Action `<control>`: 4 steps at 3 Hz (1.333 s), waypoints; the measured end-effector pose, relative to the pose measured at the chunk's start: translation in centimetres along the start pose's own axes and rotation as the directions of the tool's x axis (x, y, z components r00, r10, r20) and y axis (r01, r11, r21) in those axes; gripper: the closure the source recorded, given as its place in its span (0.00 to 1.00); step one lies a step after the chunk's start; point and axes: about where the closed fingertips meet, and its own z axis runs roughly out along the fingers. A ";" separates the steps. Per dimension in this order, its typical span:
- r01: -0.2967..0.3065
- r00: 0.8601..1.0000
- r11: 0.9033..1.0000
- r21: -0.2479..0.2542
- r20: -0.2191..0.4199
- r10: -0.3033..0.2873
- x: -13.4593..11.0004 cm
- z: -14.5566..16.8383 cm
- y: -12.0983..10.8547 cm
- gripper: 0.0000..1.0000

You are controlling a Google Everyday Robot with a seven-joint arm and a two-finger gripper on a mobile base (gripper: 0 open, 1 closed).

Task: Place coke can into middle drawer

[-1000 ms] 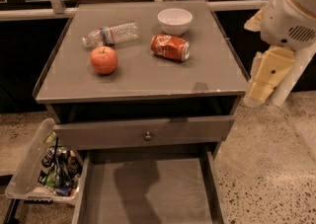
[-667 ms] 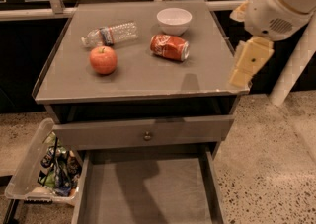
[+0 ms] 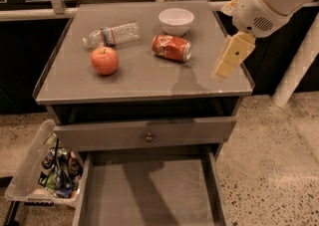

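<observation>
The coke can (image 3: pixel 171 48) lies on its side on the cabinet top (image 3: pixel 139 78), just in front of a white bowl. The middle drawer (image 3: pixel 149 192) is pulled out at the bottom of the view, and its flat floor is bare. My gripper (image 3: pixel 221 72) hangs from the white arm over the right edge of the cabinet top. It points down, to the right of the can and apart from it, and holds nothing that I can see.
A red apple (image 3: pixel 104 60) and a clear water bottle (image 3: pixel 112 35) lie on the left of the top. The white bowl (image 3: pixel 176 20) stands at the back. A drawer front with a round knob (image 3: pixel 148 137) sits above the open drawer. A plastic bin (image 3: pixel 42 175) of packets stands on the floor at the left.
The arm has swung left, bringing my gripper from beside the cabinet's right side to over the top's right edge, closer to the can. The objects have not moved.
</observation>
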 end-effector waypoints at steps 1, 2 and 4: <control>-0.006 1.000 1.000 -0.005 0.011 0.006 -0.2 0.2 0.1 0.00; -0.018 0.996 1.000 0.003 0.084 0.018 -0.8 1.7 -0.6 0.00; -0.060 0.946 0.998 -0.010 0.319 0.060 -3.2 7.3 -4.4 0.00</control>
